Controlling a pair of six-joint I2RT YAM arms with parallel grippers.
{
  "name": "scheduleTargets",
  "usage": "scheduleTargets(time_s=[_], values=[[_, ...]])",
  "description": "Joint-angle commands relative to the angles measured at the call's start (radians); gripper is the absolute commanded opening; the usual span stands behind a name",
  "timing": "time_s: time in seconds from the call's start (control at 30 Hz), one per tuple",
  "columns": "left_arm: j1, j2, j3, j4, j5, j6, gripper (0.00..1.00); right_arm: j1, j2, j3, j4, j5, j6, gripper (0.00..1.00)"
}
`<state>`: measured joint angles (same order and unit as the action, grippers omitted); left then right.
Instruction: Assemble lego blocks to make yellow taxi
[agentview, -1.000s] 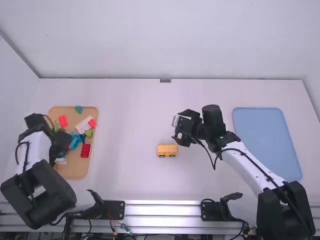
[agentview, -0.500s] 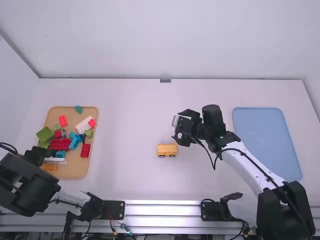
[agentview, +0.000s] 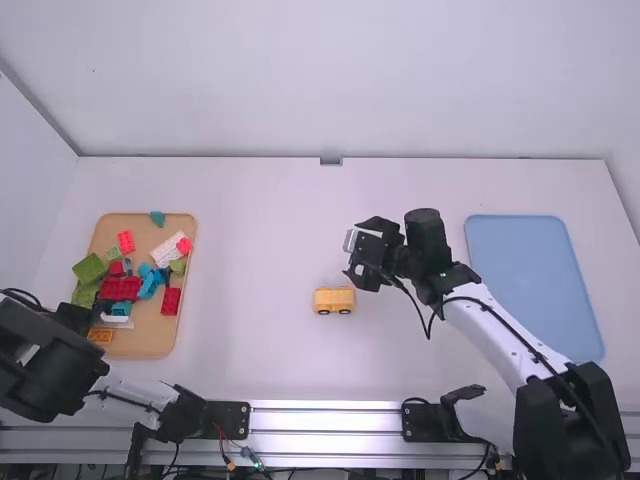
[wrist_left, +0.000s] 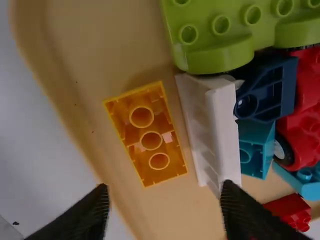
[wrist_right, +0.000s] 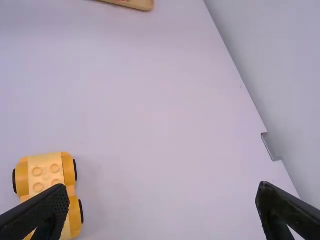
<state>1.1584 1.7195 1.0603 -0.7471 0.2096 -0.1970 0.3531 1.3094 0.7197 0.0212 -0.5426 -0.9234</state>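
Note:
My left gripper (agentview: 82, 318) is over the near left corner of the brown tray. In the left wrist view the left gripper (wrist_left: 165, 200) stands open above an orange-yellow brick (wrist_left: 151, 141), which lies with its hollow underside up and also shows as an orange brick (agentview: 100, 336) in the high view. A yellow wheeled car base (agentview: 334, 300) stands on the table's middle. My right gripper (agentview: 352, 258) is just beyond it and above the table; in the right wrist view the right gripper (wrist_right: 162, 200) is open with nothing between its fingers, the yellow base (wrist_right: 49, 175) beside one finger.
Green, red, blue and white pieces crowd the brown tray (agentview: 150, 345); a white piece (wrist_left: 212, 132) and a green brick (wrist_left: 215, 35) lie close to the orange-yellow brick. A blue tray (agentview: 535, 280) lies at the right, beyond the right arm.
The left arm has swung back toward the camera and slightly left, uncovering the tray's green and red bricks and the orange-yellow brick. The right arm and the yellow base have stayed put.

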Motion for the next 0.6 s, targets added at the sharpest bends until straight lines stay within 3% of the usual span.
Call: scheduleTargets(time_s=[0.0,0.07,0.2,0.43,0.57], values=[[-0.006,0.007,0.012,-0.012,0.008,0.000,0.45,0.000,-0.008,0.002,-0.002,-0.002,0.000,0.99],[-0.006,0.007,0.012,-0.024,-0.004,-0.002,0.34,0.000,-0.008,0.002,-0.002,-0.002,0.000,0.99],[-0.023,0.007,0.012,-0.032,-0.151,-0.128,0.31,0.000,-0.008,0.001,-0.002,-0.002,0.000,0.99],[-0.114,0.007,0.012,0.007,-0.157,-0.128,0.48,0.000,-0.008,0.001,-0.010,0.002,0.003,0.99],[-0.166,0.007,0.012,-0.008,-0.239,-0.191,0.50,0.000,-0.008,0.001,-0.017,0.002,0.002,0.99]])
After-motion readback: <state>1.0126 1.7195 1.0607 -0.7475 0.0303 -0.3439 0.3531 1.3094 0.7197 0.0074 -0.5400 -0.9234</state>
